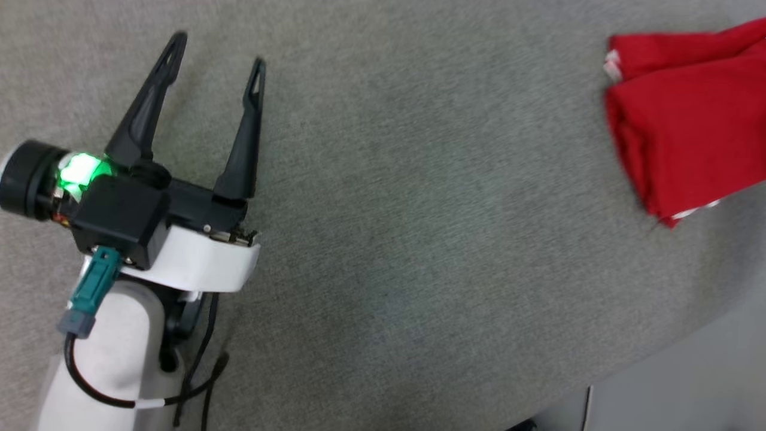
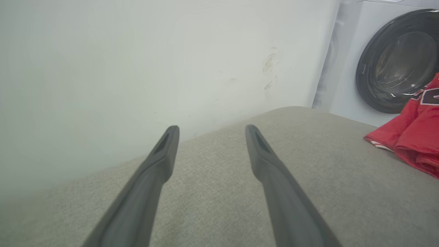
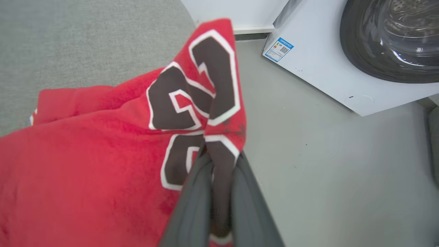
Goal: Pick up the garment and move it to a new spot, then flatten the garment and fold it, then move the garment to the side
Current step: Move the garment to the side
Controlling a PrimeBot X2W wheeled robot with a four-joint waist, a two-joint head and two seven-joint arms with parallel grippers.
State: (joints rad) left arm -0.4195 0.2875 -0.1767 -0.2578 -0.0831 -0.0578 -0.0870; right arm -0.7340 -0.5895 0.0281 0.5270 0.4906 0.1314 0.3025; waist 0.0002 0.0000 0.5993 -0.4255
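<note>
The garment (image 1: 688,120) is a bright red jersey, lying folded at the right edge of the grey surface (image 1: 419,209) in the head view. My left gripper (image 1: 218,51) stands open over the bare left part of that surface, well away from the garment. From the left wrist its open fingers (image 2: 161,154) point toward a pale wall, with the garment (image 2: 415,137) at the far right. In the right wrist view my right gripper (image 3: 219,161) is shut on a fold of the garment (image 3: 103,164) at its black, white-outlined numerals, lifting that edge.
A white washing machine (image 3: 322,61) with a dark round door (image 3: 391,37) stands on the grey floor (image 3: 325,164) beside the surface. A pale wall (image 2: 137,61) rises behind the surface's far edge. The surface's rounded edge (image 1: 658,353) drops off at the lower right.
</note>
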